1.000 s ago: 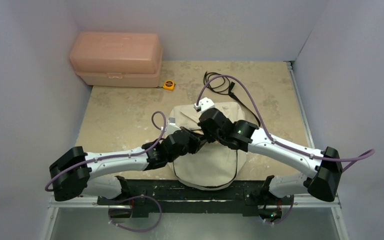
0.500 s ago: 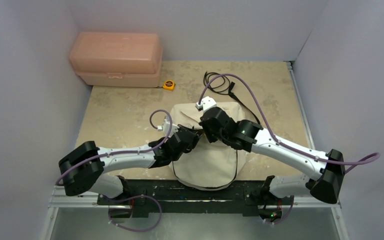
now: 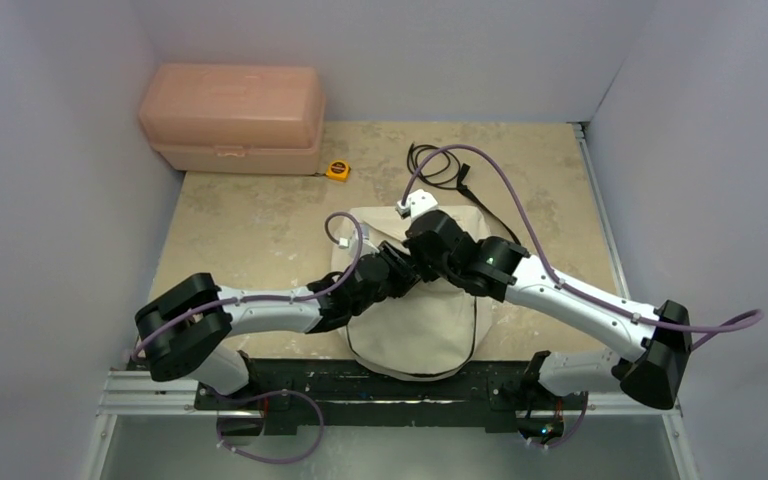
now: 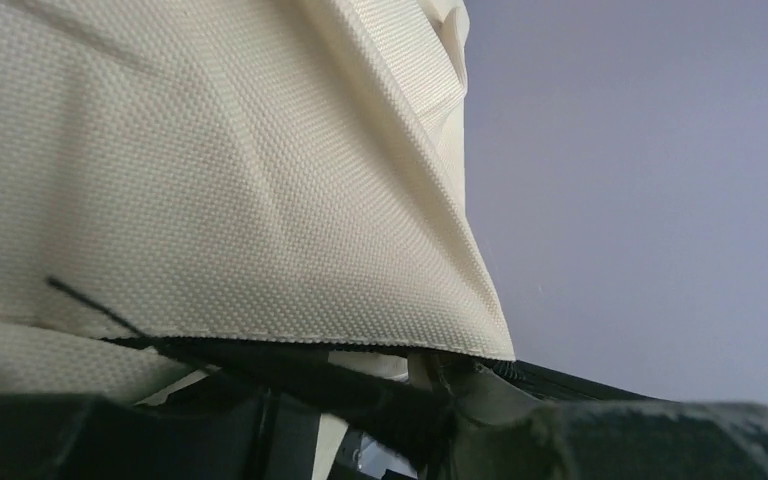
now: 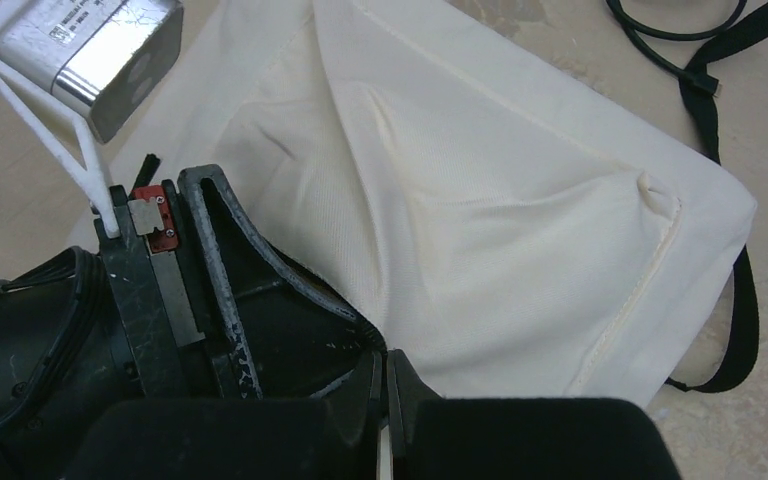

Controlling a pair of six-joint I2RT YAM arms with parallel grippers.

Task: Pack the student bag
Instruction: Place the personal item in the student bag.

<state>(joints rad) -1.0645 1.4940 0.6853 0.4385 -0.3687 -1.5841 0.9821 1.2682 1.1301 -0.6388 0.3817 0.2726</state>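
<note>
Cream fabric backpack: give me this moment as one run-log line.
item: cream fabric backpack on tan table | right gripper: shut on its zipper edge | left gripper: at same edge, grip unclear

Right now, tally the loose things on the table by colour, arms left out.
Beige: 1, the student bag, black straps included
Pink: 1, the plastic box
Yellow: 1, the tape measure
Black: 1, the coiled cable
Total: 4

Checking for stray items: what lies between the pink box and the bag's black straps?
A small yellow tape measure, close beside the pink box; from there to the black straps there is only a coiled black cable. The top external view shows it.
</note>
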